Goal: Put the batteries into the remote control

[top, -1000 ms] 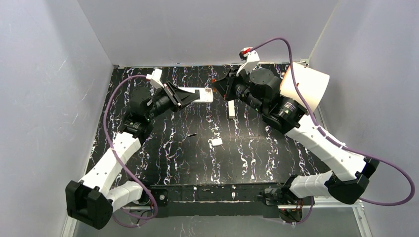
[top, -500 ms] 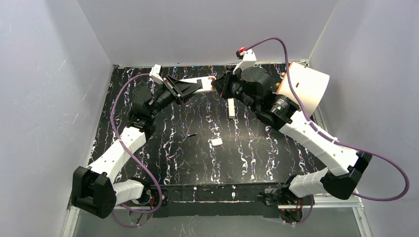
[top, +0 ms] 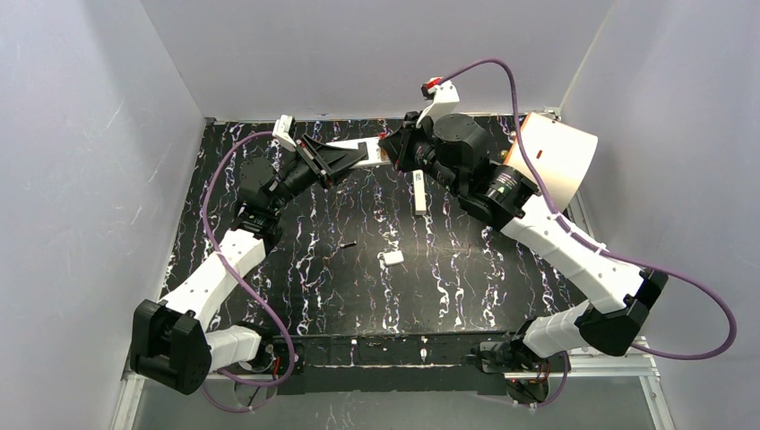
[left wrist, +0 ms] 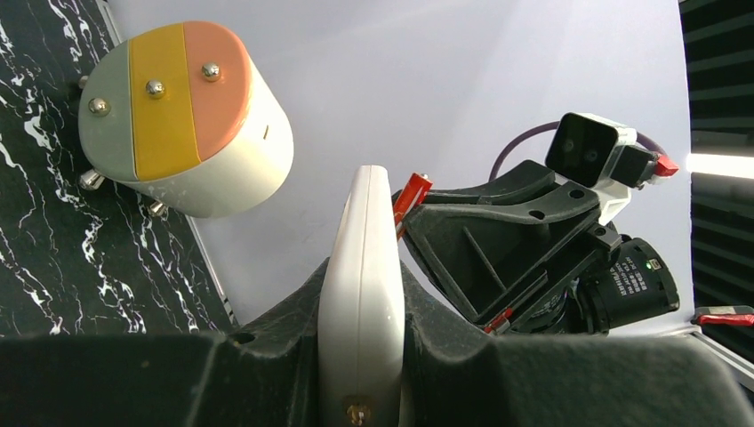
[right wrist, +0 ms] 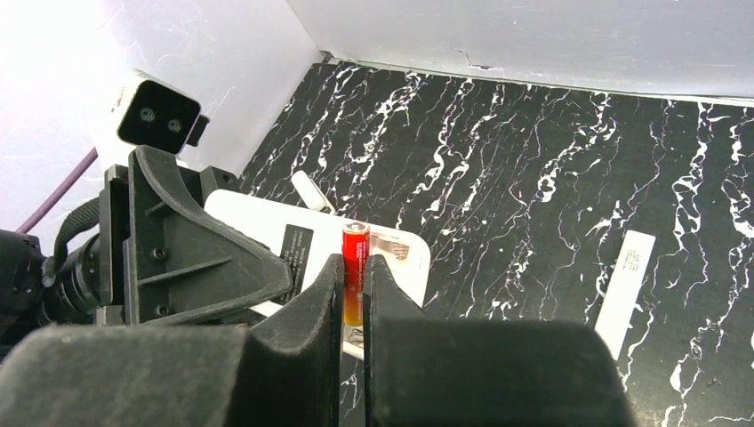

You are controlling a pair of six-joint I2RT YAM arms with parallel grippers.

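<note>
The left gripper (top: 342, 159) is shut tight on the remote control (left wrist: 360, 267) and holds it up off the table (top: 466, 269), thin edge between its fingers. The right gripper (right wrist: 354, 286) is pinched on one red battery (right wrist: 355, 256), which stands up straight between its fingers with its top end poking out. That battery is right at the far end of the remote, touching it or just about to (the pictures are too small to tell which). The slot for it seems to be at that end, but I cannot see inside it well. So the step now is to push the battery into its slot. To do it well, the battery should tip over until it lies the same way as the slot, go in one end first against the spring, and then be pressed flat. The left gripper should keep the remote very steady, because a wobble could make the battery pop out. A second battery (top: 348, 244), a dark one, lies on the table below the remote, well apart from it, and it is not loaded yet.
</note>
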